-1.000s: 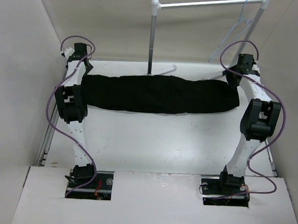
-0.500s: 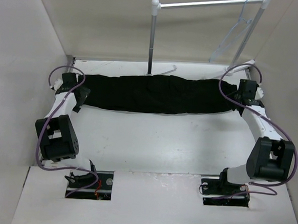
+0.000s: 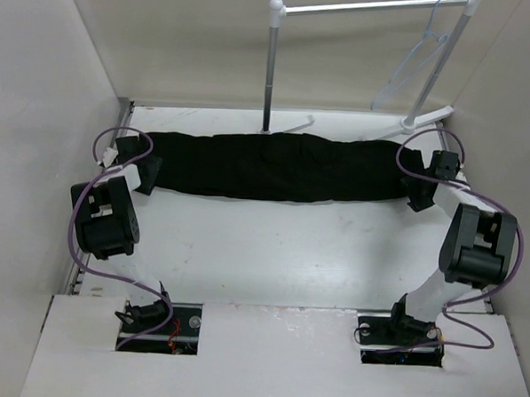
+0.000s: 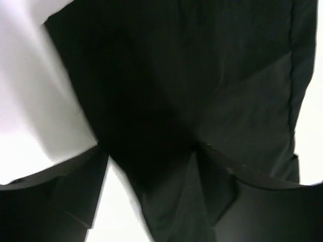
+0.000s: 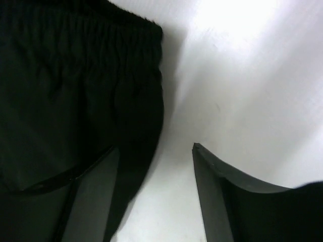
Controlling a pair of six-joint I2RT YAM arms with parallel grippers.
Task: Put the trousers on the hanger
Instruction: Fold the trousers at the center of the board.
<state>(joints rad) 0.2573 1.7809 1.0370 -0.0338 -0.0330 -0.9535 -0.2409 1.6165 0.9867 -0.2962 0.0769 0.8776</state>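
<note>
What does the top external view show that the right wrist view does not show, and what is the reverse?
Only the top external view shows the hanger hanging on the garment rack, and the black trousers at full length across the table. Only the right wrist view shows the gathered waistband close up and the right gripper standing open at the fabric's edge. Both show the trousers lying on the white table.

We note the trousers (image 3: 267,167) as matt black cloth, soft and creased, the waistband finely gathered. The table (image 3: 280,244) is smooth white with a faint sheen. The hanger (image 3: 412,71) looks like thin clear plastic, and the rack (image 3: 270,74) pole like dull grey metal. The right gripper (image 5: 154,151) has fingers (image 5: 227,196) that look like smooth matt black plastic.
</note>
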